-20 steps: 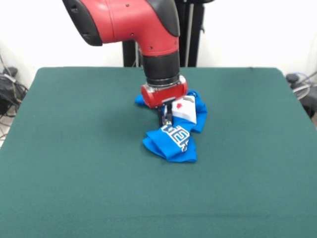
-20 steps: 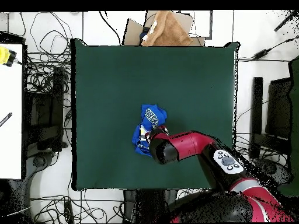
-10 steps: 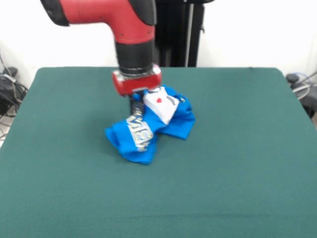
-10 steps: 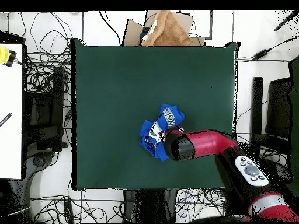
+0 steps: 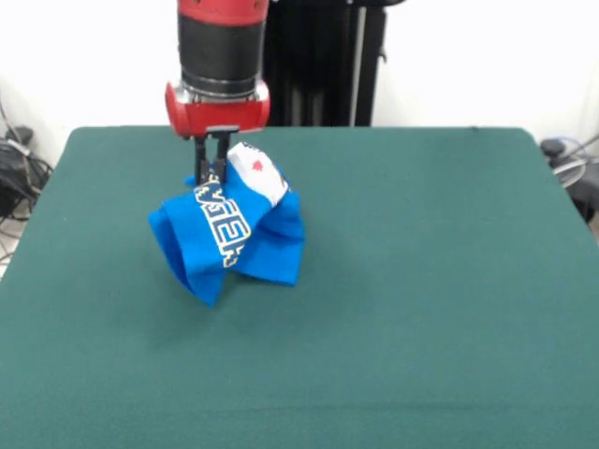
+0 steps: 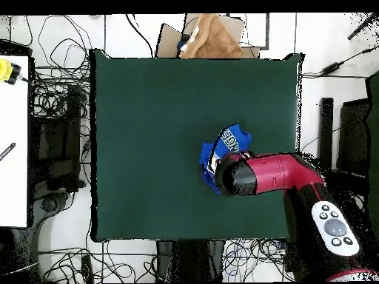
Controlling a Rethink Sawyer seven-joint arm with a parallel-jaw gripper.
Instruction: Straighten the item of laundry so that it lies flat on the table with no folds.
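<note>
Nearest in the front view, the dark green felt-covered bench [image 5: 393, 355] is seen bare along its near edge. Further in, towards the far-left corner of the bench, the bright blue short-sleeved cloth T-shirt with white lettering [image 5: 229, 238] is held bunched and hanging. Its lowest fold appears to be at or just off the felt; contact cannot be told. Above it, the black gripper [image 5: 215, 157] under the red and black arm [image 5: 223, 65] is seen with jaws pinched shut on the upper edge of the shirt, next to the white graphic patch.

Step judged: a lift-and-carry of the crumpled shirt, with flattening not yet done; several folds are visible and the lettering is wrapped round the bundle. The next move is judged to call for the cloth being lowered and dragged across the felt so that the hanging layers are laid out, then released and re-gripped at another edge.

Count: one shirt, one bench, one arm, one gripper.
</note>
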